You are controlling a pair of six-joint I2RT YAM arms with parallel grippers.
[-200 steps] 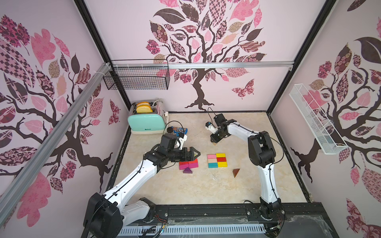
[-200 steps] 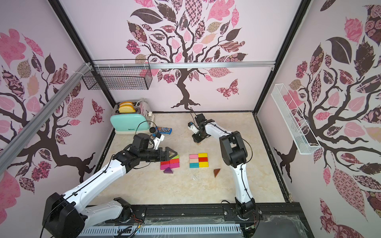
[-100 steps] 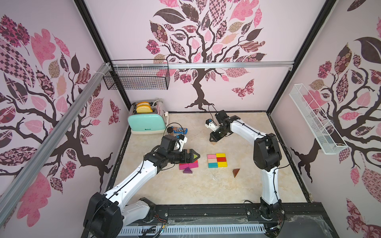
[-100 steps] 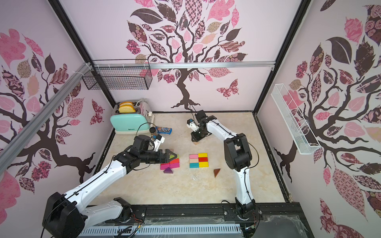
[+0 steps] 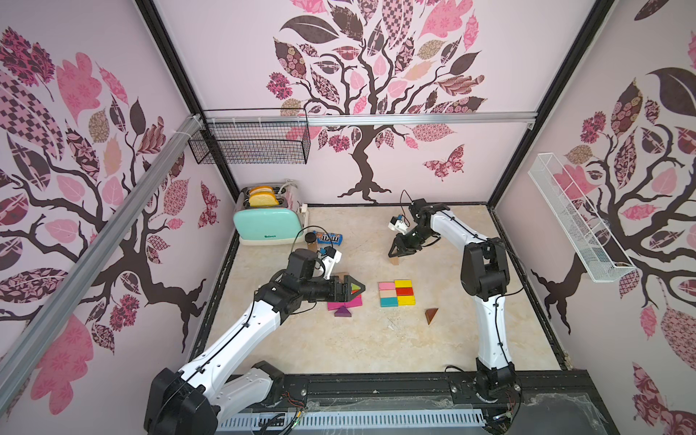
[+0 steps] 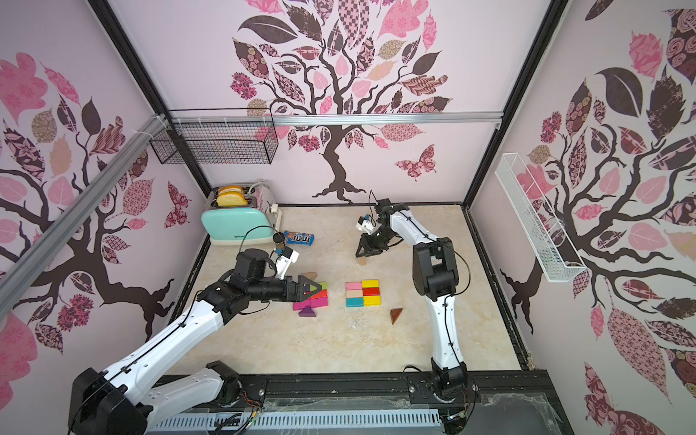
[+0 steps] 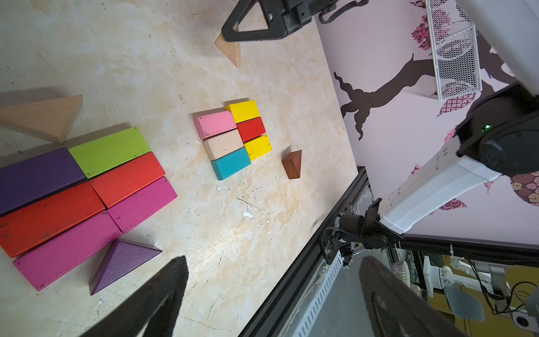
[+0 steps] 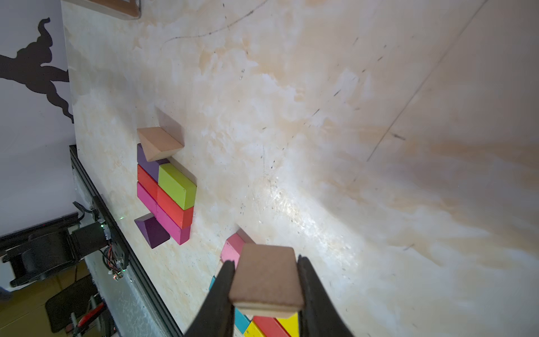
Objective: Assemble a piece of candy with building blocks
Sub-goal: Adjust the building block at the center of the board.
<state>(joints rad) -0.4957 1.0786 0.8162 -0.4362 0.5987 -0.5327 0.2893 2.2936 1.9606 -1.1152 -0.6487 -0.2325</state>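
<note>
Marbled beige tabletop (image 5: pixel 339 346) boxed in by pink tree-print walls (image 5: pixel 414 56). Left gripper (image 5: pixel 357 289), fingers spread wide and empty, poised over large slab (image 7: pixel 87 189) of purple, green, red and magenta blocks. Tan triangle (image 7: pixel 43 116) just beside slab's far edge, purple triangle (image 7: pixel 119 265) against its near edge. Ahead of those fingertips, apart from slab: small rectangle (image 5: pixel 397 293) of pink, tan, teal, yellow and red blocks. Farther back, right gripper (image 5: pixel 397 256) pinching tan wedge (image 8: pixel 267 277) between narrowed fingers, low over table; contact with surface unclear. Well short of it, toward right arm's base: brown triangle (image 5: pixel 431 315), alone.
</note>
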